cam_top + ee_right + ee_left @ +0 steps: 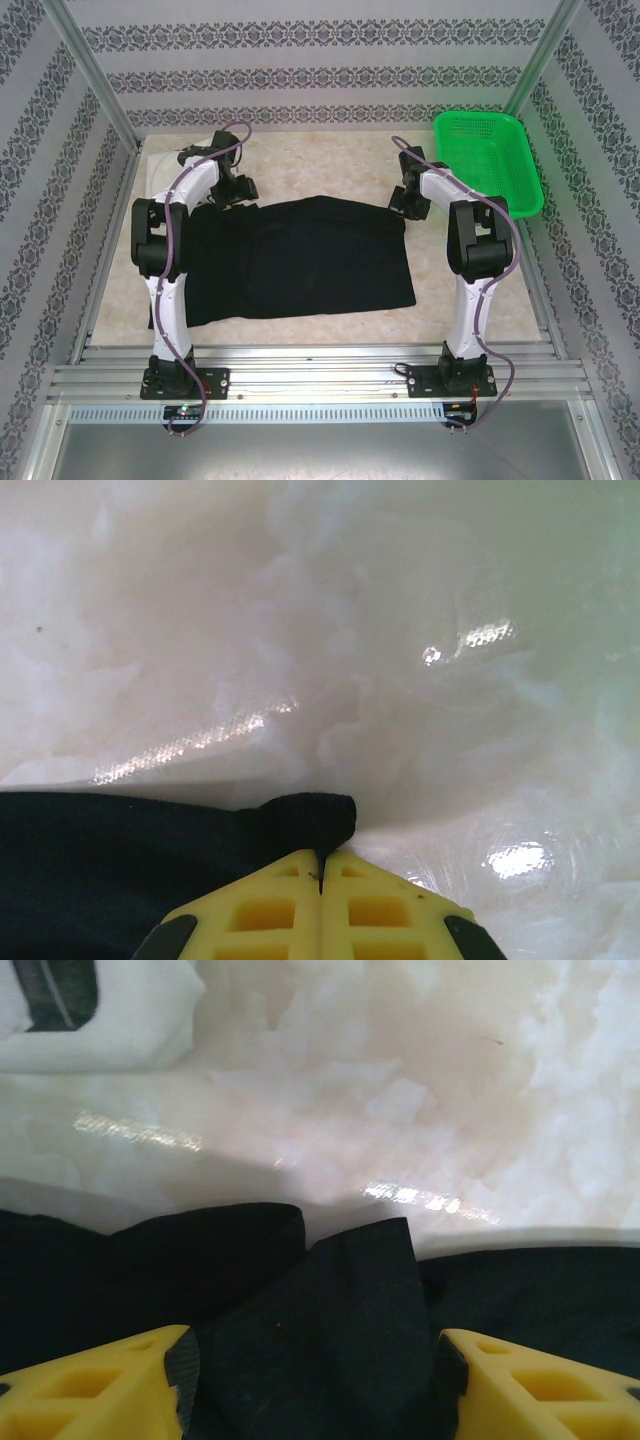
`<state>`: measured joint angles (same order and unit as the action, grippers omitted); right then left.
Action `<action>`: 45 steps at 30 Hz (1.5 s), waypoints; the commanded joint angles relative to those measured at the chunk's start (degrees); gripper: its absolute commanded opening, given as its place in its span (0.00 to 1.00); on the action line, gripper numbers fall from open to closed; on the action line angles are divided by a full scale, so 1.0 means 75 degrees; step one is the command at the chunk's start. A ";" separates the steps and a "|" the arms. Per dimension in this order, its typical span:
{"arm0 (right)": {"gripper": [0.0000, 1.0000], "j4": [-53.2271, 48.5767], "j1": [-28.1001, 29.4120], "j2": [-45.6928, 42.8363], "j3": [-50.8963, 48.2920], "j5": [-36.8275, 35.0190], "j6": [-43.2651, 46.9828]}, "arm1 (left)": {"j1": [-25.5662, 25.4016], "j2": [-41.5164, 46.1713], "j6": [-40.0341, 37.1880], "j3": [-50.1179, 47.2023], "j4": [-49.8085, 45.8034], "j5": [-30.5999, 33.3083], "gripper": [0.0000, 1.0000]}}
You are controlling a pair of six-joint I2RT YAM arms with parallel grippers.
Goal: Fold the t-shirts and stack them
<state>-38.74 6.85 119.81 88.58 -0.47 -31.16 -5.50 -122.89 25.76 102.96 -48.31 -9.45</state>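
Both arms are showing the same build. The left arm [165,300] at the lower left of the frame and the right arm [464,308] at the lower right are wearing glossy white shells, and chunky black joint housings [152,240] are breaking up the white. A greyish-purple cable [236,126] is looping along each one, down towards a black base plate [183,380]. Up close, the left gripper [315,1360] and the right gripper [322,858] are sporting bright yellow fingers [90,1385] with rectangular pockets moulded in, and black pads [182,1370] are lining the inner faces.
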 commanded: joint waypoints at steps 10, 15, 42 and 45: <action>0.00 -0.0079 -0.0012 0.0078 -0.0113 0.0078 0.0132 | 0.0065 -0.0199 0.0121 0.0270 -0.0478 0.0269 0.65; 0.00 -0.0072 -0.0014 0.0035 -0.0207 0.0070 0.0127 | 0.0054 -0.0516 0.0131 0.0492 -0.0506 0.0119 0.61; 0.00 -0.0095 -0.0024 -0.0017 -0.0028 -0.0002 0.0127 | 0.0147 0.0449 -0.0280 0.0721 -0.0695 0.0132 0.00; 0.00 -0.0142 -0.0035 -0.0003 0.0087 -0.0022 0.0167 | 0.0189 0.0585 -0.0307 0.1019 -0.0749 0.0112 0.00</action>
<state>-38.76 6.85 119.81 87.64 -0.32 -31.11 -4.84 -122.39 25.26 107.26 -51.37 -8.75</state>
